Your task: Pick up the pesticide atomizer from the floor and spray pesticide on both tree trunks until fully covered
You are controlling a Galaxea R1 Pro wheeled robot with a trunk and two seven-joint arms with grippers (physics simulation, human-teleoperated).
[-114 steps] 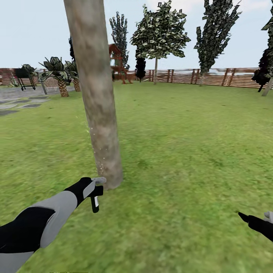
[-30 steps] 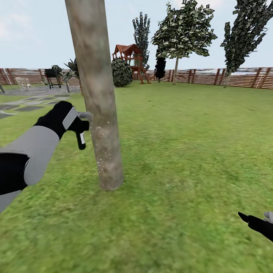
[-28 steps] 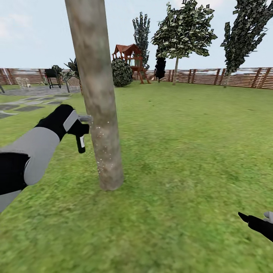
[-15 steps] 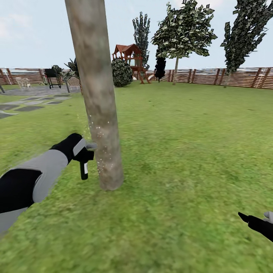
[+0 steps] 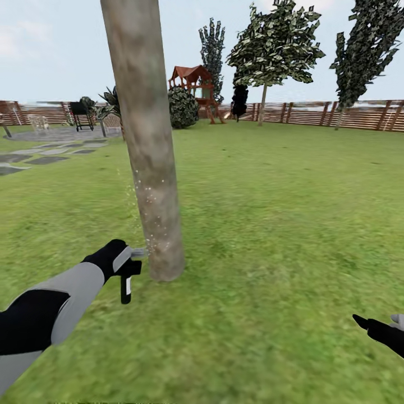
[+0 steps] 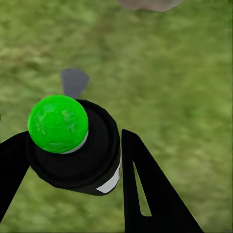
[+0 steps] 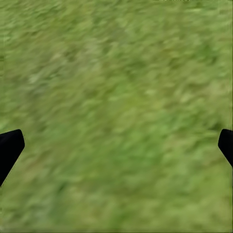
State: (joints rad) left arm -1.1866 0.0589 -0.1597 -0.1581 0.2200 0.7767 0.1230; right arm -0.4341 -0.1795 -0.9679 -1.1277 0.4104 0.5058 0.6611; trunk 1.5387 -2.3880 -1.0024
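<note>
Low beside the trunk base, left hand (image 5: 124,262) grips the atomizer (image 5: 127,279), nozzle nearly touching the bark. Right hand (image 7: 116,145) idle over grass, fingers spread wide, holding nothing. White pesticide (image 5: 150,193) speckles only the lower trunk (image 5: 147,140); upper part looks bare. Risk: nozzle this close may bump the trunk or spray a narrow patch, leaving gaps. Fence (image 5: 336,115) beyond.

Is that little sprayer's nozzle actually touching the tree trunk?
Cannot tell. In the head view the sprayer nozzle meets the trunk outline near its base, with no plain gap or contact.
</note>
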